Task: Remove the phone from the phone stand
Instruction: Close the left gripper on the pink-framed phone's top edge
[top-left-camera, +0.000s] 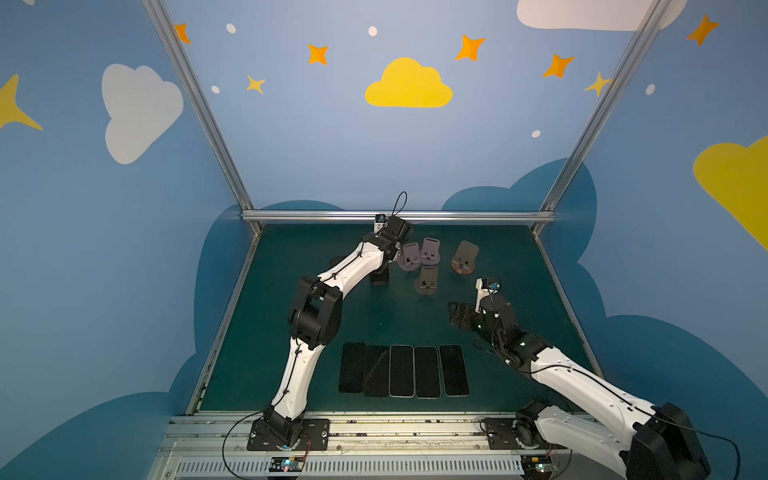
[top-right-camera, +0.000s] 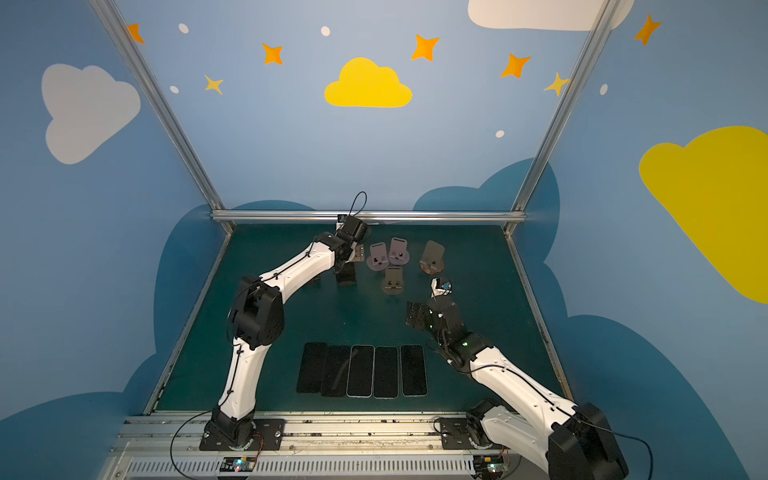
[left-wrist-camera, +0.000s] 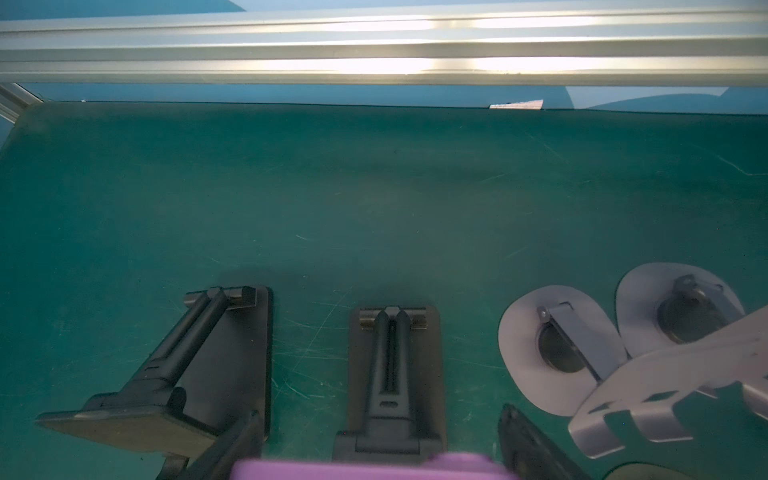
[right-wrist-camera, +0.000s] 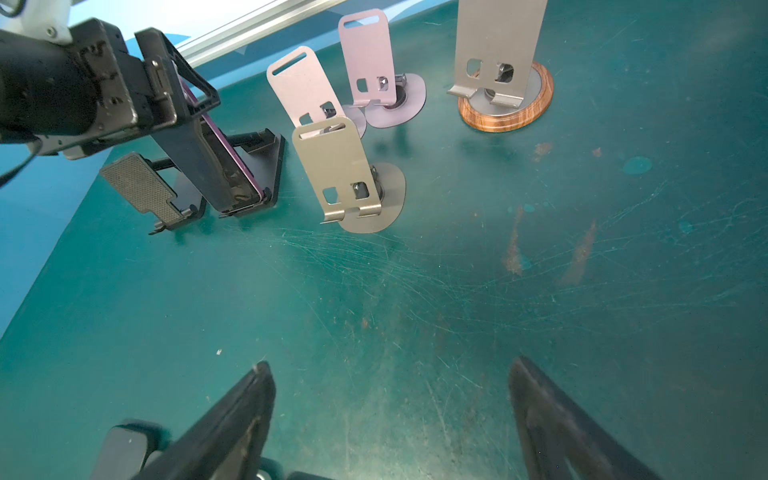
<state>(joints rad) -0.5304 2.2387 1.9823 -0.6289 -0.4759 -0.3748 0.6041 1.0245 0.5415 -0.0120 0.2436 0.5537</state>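
Left jaws straddle phone (left-wrist-camera: 365, 467) on stand (left-wrist-camera: 392, 365), grip uncertain; right jaws open, empty. A skewed lift could topple the stand.

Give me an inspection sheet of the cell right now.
Surface: green mat, scratched, brownish stains.
Job's things: purple phone leaning on a black stand.
Clutter: five phones lying in a row; empty black stand; four metal stands, one with a wood base.
Grippers: left gripper, fingers straddling the phone's top, grip unclear; right gripper open over bare mat.
Cables: wrist cable loop, clear of things.
Surroundings: aluminium frame, painted blue walls.
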